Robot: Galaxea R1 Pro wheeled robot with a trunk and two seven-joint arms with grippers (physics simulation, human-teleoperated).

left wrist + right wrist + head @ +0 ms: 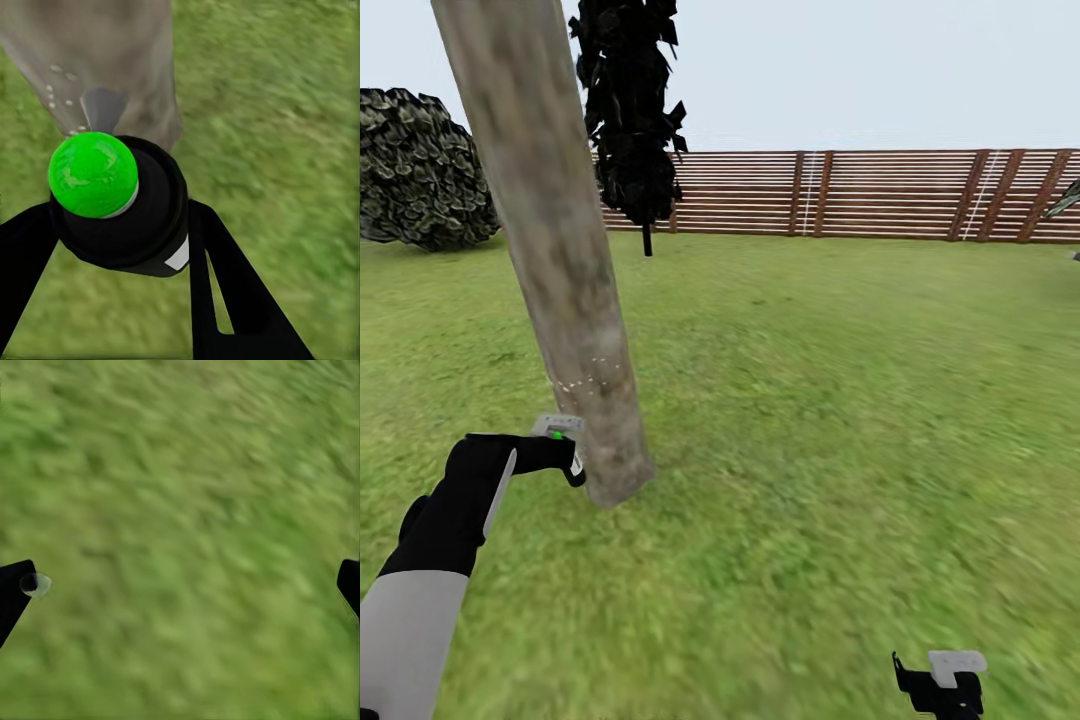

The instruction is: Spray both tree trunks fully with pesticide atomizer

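- Black fingers of the right gripper [180,585] stood at the two far edges of the right wrist view, wide apart, with only blurry grass [180,495] between them; in the head view this gripper [940,685] hung low at the right, above the lawn.
- Black also was the left gripper [565,450], and it was closed around the pesticide atomizer [124,206], a small black bottle with a bright green ball on its top.
- In the left wrist view one finger [232,300] pressed against the side of the bottle, and the other finger touched the opposite side.
- The atomizer [558,434] was held just beside the lower part of the tree trunk [550,240], near its base.
- Some small pale droplets [56,86] were visible on the trunk surface close to the nozzle.
- The trunk was grey-beige, mottled and leaning, standing in the green lawn [830,400].
- Behind it hung dark jagged foliage [630,110] of a second tree.
- A round bush [420,170] stood far at the left.
- A brown slatted fence [880,195] closed the garden at the back.
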